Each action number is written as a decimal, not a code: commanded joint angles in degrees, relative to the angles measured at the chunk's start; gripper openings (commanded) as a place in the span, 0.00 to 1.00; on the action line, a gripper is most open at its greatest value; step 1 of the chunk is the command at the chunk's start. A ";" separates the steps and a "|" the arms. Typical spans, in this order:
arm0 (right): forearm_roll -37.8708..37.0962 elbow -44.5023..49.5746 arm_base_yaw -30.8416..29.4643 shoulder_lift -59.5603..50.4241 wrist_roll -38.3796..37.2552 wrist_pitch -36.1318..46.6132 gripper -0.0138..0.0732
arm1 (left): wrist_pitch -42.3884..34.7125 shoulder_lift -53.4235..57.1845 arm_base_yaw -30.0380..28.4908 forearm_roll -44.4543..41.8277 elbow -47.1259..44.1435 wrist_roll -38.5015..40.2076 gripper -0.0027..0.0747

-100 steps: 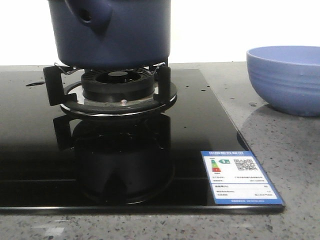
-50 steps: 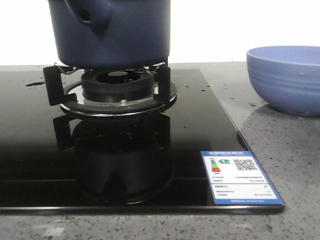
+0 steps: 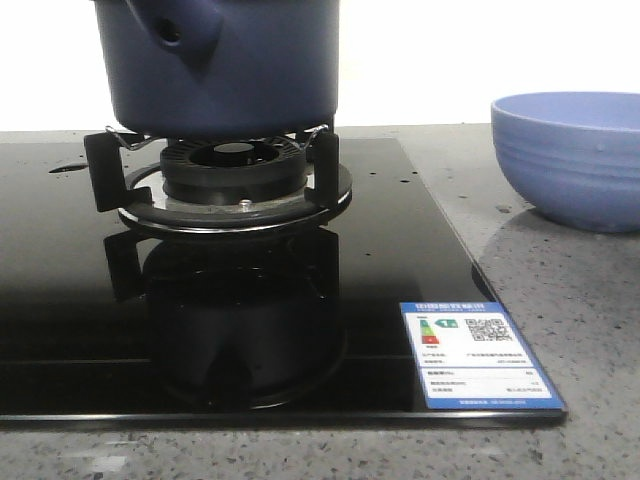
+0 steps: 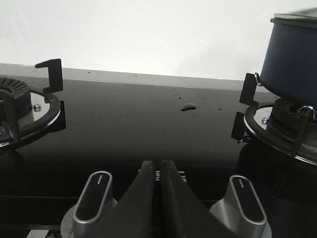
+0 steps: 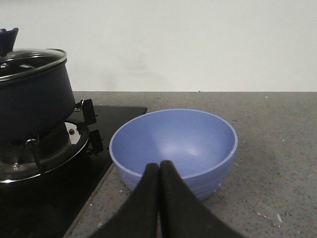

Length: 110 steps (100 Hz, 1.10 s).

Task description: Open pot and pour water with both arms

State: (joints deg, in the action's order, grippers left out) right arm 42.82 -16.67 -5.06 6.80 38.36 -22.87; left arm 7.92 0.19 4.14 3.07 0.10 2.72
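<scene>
Sitting on the burner grate (image 3: 225, 170) at the back of the black glass cooktop (image 3: 60, 300), the pot (image 3: 240, 70) is upright, its stubby handle (image 3: 185, 30) w/ round hole pointing toward the front cam. Right wrist view shows a glass lid (image 5: 29, 59) on it. Light-blue bowl (image 3: 570, 160) stands on the grey counter (image 3: 560, 290) to the right, apart from the hob. Energy label (image 3: 478, 355) is stuck at the glass's near right corner. Left gripper (image 4: 159, 171) — fingers pressed together, holding nothing — is low over the glass between two knobs (image 4: 94, 198). Right gripper (image 5: 159, 173), likewise closed & empty, is just in front of the bowl.
</scene>
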 commanded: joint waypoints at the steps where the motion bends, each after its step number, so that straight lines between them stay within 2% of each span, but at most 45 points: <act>1: 1.31 -1.37 -0.27 0.52 0.48 3.89 0.09 | -4.46 1.70 0.85 0.56 -1.98 0.57 0.01; 74: 1.31 -1.37 -0.27 0.52 0.48 3.89 0.09 | -4.58 1.70 0.85 0.56 -1.98 0.57 0.01; 90: 0.30 -1.37 -0.27 0.52 -0.49 7.31 0.09 | -4.58 1.70 0.85 0.56 -1.98 0.57 0.01; 95: -3.16 -1.51 -0.27 0.64 -4.55 8.53 0.09 | -4.58 1.70 0.85 0.56 -1.98 0.57 0.01; 100: -10.47 -1.51 -0.27 1.04 -13.49 9.46 0.09 | -4.58 1.70 0.85 0.56 -1.98 0.57 0.01; 101: -14.51 -1.51 -0.27 1.17 -16.17 9.60 0.09 | -4.58 1.70 0.85 0.56 -1.98 0.57 0.01; 102: -14.51 -1.51 -0.27 1.17 -16.17 9.73 0.09 | -4.58 1.70 0.85 0.56 -1.98 0.57 0.01; 103: -17.52 -1.51 -0.27 1.30 -20.56 9.91 0.09 | -4.58 1.70 0.85 0.56 -1.98 0.57 0.01; 104: -19.09 -1.51 -0.27 1.43 -20.56 9.91 0.09 | -4.58 1.70 0.85 0.56 -1.98 0.57 0.01; 110: -32.98 -1.29 -0.27 2.37 -33.79 10.65 0.09 | -4.58 1.70 0.85 0.56 -1.98 0.57 0.01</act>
State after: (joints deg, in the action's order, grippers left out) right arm 25.97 -16.67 -5.06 7.13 19.91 -17.59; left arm 7.92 0.19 4.57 3.07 0.10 2.72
